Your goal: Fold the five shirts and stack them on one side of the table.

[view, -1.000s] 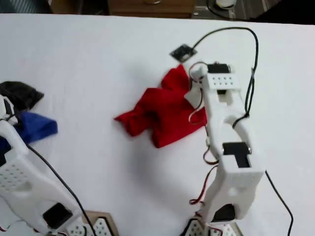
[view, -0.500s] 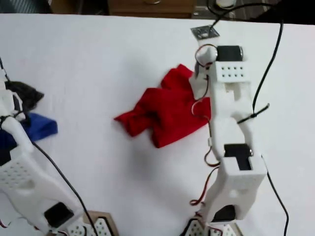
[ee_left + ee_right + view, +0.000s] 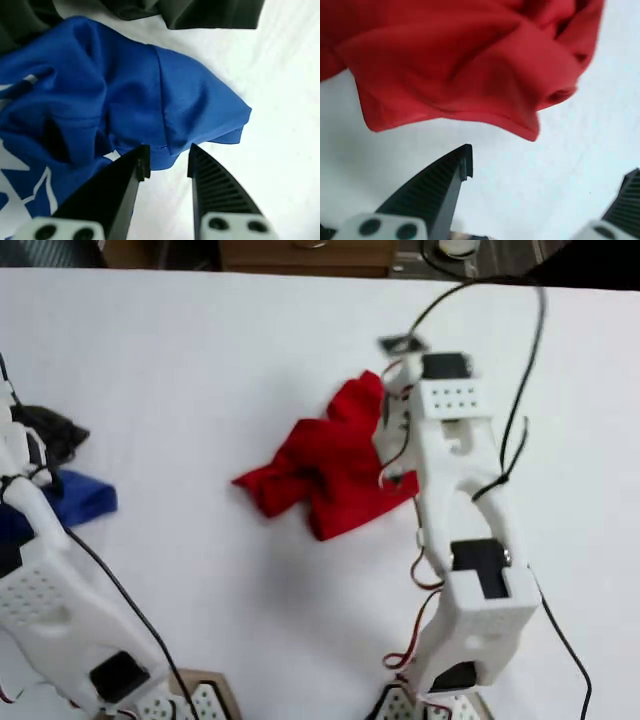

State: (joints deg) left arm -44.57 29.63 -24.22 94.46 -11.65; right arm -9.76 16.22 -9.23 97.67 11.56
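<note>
A crumpled red shirt (image 3: 330, 465) lies in the middle of the white table (image 3: 200, 360). My right gripper (image 3: 393, 412) hovers at its right edge. In the right wrist view the right gripper (image 3: 547, 167) is wide open just off a folded corner of the red shirt (image 3: 470, 60), holding nothing. At the table's left edge a blue shirt (image 3: 78, 496) lies beside a black shirt (image 3: 48, 430). My left gripper (image 3: 166, 157) stands open over the hem of the blue shirt (image 3: 125, 100), with the black shirt (image 3: 210, 12) beyond it.
A black cable (image 3: 520, 390) loops from the right arm across the far right of the table. Wooden arm bases (image 3: 205, 695) sit at the near edge. Bare white table stretches between the two shirt groups and along the far side.
The right arm stretched toward the far edge, then drew back a little, staying at the red shirt's right edge. The left arm shifted slightly right. The shirts have not moved.
</note>
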